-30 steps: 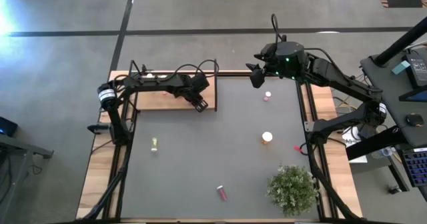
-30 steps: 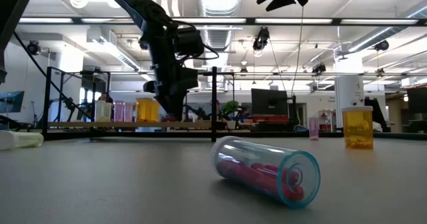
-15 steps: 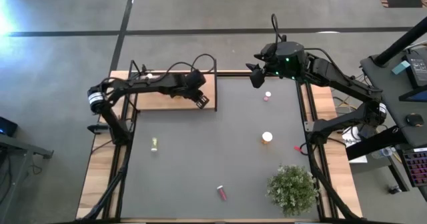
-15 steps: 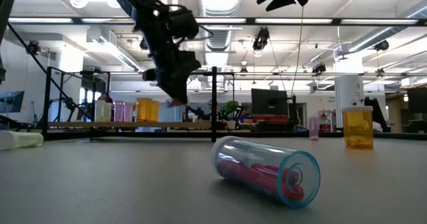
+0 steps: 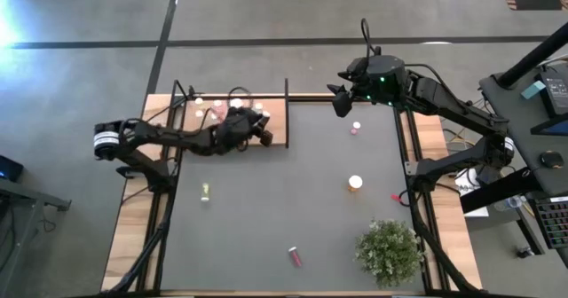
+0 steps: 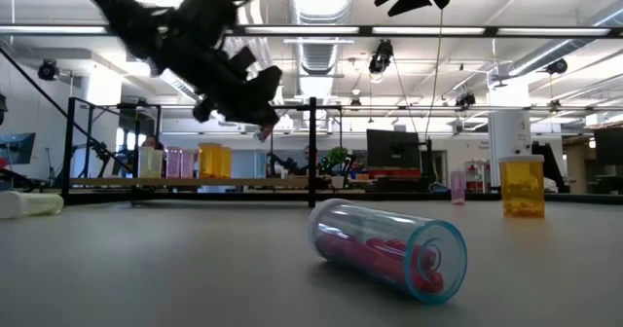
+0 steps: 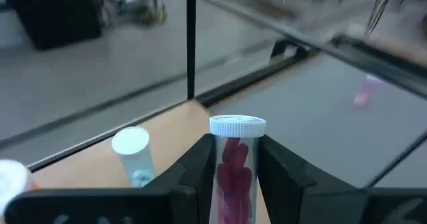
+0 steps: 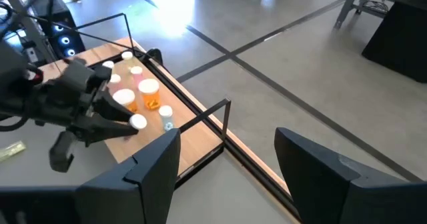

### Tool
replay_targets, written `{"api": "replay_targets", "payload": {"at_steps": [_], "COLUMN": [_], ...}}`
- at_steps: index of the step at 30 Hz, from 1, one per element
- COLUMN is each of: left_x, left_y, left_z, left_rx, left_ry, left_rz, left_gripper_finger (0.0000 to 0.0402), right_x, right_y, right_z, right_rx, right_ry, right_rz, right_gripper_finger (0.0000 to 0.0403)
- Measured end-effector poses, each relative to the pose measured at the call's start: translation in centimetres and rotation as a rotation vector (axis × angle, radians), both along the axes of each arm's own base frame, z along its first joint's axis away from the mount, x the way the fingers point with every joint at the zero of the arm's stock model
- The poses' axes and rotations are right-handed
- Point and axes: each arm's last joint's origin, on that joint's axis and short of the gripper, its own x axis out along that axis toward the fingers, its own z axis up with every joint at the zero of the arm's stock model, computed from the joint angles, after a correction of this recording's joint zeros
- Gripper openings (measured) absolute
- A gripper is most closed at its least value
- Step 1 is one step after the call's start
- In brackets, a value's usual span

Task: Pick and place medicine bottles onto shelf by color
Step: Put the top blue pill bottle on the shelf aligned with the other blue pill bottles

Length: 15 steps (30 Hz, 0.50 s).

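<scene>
My left gripper (image 5: pixel 264 135) hangs above the right part of the light-wood shelf (image 5: pixel 277 112), shut on a red-filled bottle with a white cap (image 7: pixel 237 159). In the low view it is raised and tipped (image 6: pixel 261 123). Several white-capped bottles (image 5: pixel 217 108) stand on the shelf. On the dark tabletop are a small pink bottle (image 5: pixel 355 128), an orange one (image 5: pixel 355 183), a red one on its side (image 5: pixel 295 256) and a yellow-green one on its side (image 5: pixel 205 192). My right gripper (image 5: pixel 340 103) is open and empty, high over the table's far edge. My left gripper pinches the bottle's clear body (image 7: pixel 233 174) between its two fingers, one on each side. The bottle lies along the fingers, and its white cap (image 7: pixel 237 125) sticks out past the fingertips. The fingers come slanting from the table's left. The bottle is lifted clear above the shelf.
A thin black frame with an upright post (image 5: pixel 287 112) borders the shelf's right end. A clear bottle (image 7: pixel 131 154) stands on the shelf close to the held one. A bushy green plant (image 5: pixel 389 252) stands at the near right. Wooden strips (image 5: pixel 413 147) edge the table.
My left gripper has risen from the shelf with the red bottle and has tipped from pointing down toward a more level slant, while the arm has drawn back toward the table's left. The bottle now hangs clear above the board.
</scene>
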Motion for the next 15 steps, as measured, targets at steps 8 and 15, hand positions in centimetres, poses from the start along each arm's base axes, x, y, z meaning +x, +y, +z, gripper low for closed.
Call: {"api": "replay_targets", "payload": {"at_steps": [8,15], "left_x": [-2.2,-2.4], "left_y": [-1.2,-1.5], "left_z": [-2.9,-4.3], "left_rx": [0.171,0.231], "left_ry": [-0.184,-0.21], "left_rz": [-0.022,-0.037], "left_gripper_finger": [0.008,0.008], "right_x": [0.0,0.0], "right_y": [0.0,0.0], "right_z": [0.0,0.0], "right_rx": [0.0,0.0], "right_ry": [0.0,0.0], "right_rz": [0.0,0.0], "right_gripper_finger": [0.0233,0.0233]}}
